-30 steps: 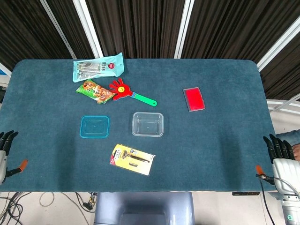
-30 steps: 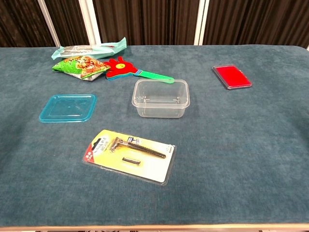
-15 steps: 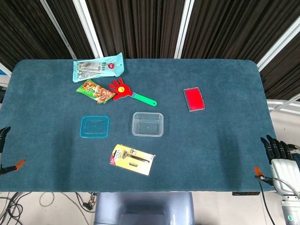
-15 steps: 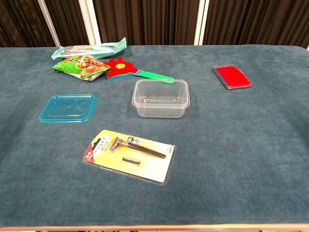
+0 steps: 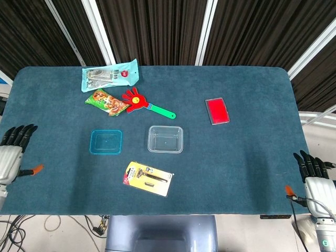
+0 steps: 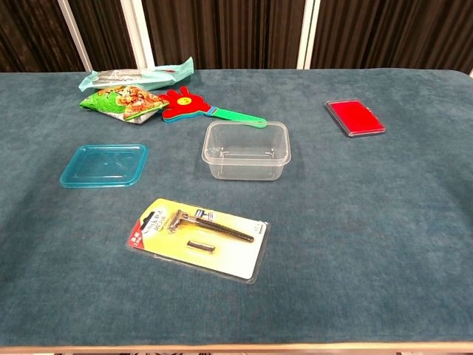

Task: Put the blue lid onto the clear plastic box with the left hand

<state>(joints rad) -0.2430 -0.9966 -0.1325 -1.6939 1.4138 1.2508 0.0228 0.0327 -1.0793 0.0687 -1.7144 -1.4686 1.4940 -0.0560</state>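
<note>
The step in hand is the reach for the lid, and it has just begun: the left hand (image 5: 11, 157) is moving in over the left part of the tabletop (image 5: 247, 157), at about 8 o'clock in the head view, fingers extended and apart, holding nothing; the right hand (image 5: 315, 181) waits off the near-right corner at about 4 o'clock, likewise empty with its fingers spread, and neither shows in the chest view. Nearest on the cloth lies a carded razor pack (image 6: 198, 238), which the left hand should probably pass clear of on its way in. Just beyond it the blue lid (image 6: 104, 164) lies flat, and the clear plastic box (image 6: 246, 150) stands upright and open at the lid's 3 o'clock, near but apart. A flat lid on soft cloth likely gives little edge to catch, so a pinch at one rim, a level carry and a square lowering onto the box seem wise; the light box may slide if nudged. Farther back lie a red clapper toy (image 6: 194, 104), a snack bag (image 6: 118, 100), a pale packet (image 6: 137, 73), and at 1 o'clock a red case (image 6: 355, 117). The covering is teal and napped; dark ribbed curtains (image 5: 157, 31) with pale posts close the room behind.
</note>
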